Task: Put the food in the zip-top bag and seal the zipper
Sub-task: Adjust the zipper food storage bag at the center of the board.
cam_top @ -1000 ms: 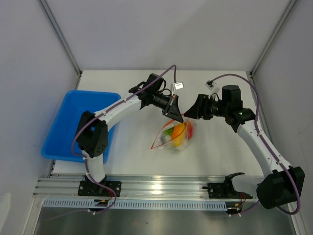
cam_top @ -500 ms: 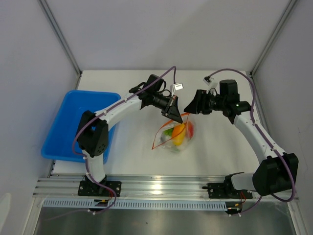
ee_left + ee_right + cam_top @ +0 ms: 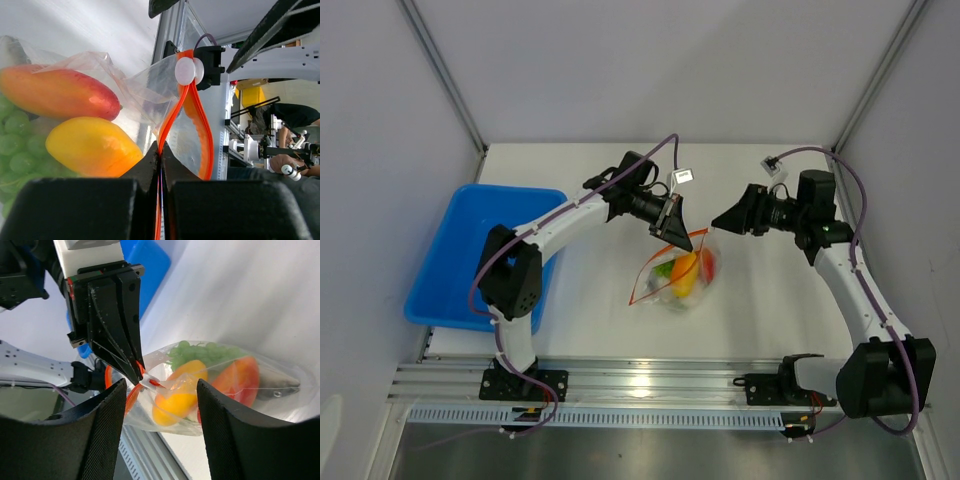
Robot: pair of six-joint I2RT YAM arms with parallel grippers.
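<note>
Zip-top bag: clear crinkly plastic bag (image 3: 676, 290) lying on the white tabletop (image 3: 590, 320), between the two arms; its mouth end is raised toward the left arm
Food: yellow oval fruit (image 3: 92, 145), red-orange piece (image 3: 60, 92) and green beaded bits (image 3: 15, 145); every piece I can make out sits inside the bag
Zipper: thin orange-red strip (image 3: 172, 112) along the mouth; past my left fingers its two tracks bow apart up to a small white round tab (image 3: 189, 70), so I judge that stretch unsealed
Left fingers: left gripper (image 3: 160, 152) pinched tight on one side of the strip, partway along, close to the white tab
Right fingers: right gripper (image 3: 718, 222) spread apart, holding nothing; near the bag, not touching it
Done: the filling, as far as I can tell
Remaining: pressing the strip closed along its whole length; I'd call the task well along, not finished
</note>
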